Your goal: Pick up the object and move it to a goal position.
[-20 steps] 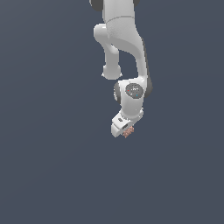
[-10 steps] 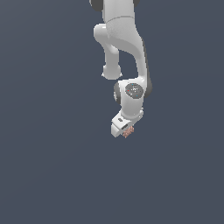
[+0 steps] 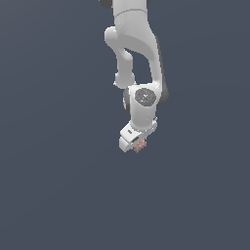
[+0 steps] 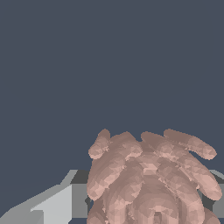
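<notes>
The white arm (image 3: pixel 134 53) reached down, and its claw (image 3: pixel 138 144) was pinching the lump (image 3: pixel 140 145), a small pinkish-brown thing with many finger-like prongs sticking out. In the wrist view the lump (image 4: pixel 151 179) filled the space between the grey fingers (image 4: pixel 52 205), so the grip looked firm. It sat at the tip of the claw, probably so that it could be carried. I could not tell if it was off the plain grey surface (image 3: pixel 49 195). No mark for the goal was visible.
</notes>
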